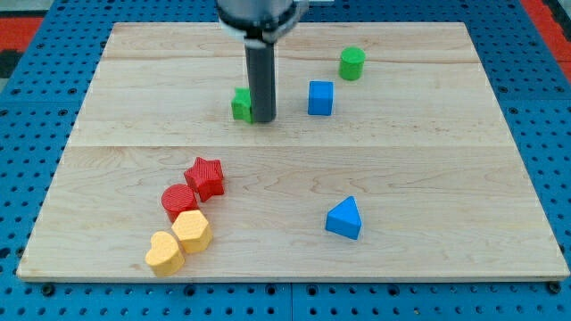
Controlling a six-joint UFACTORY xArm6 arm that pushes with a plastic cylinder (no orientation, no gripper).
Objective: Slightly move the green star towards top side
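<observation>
The green star (241, 104) lies on the wooden board (428, 160) above the middle, partly hidden by my rod. My tip (262, 119) stands right against the star's right side, touching or nearly touching it. A green cylinder (351, 63) sits toward the view's top right. A blue cube (320, 97) lies to the right of my tip.
A blue triangle (344, 218) lies at the lower right of the middle. At the lower left cluster a red star (205, 176), a red cylinder (178, 201), a yellow hexagon (192, 231) and a yellow heart (164, 253). The board's edges meet blue pegboard.
</observation>
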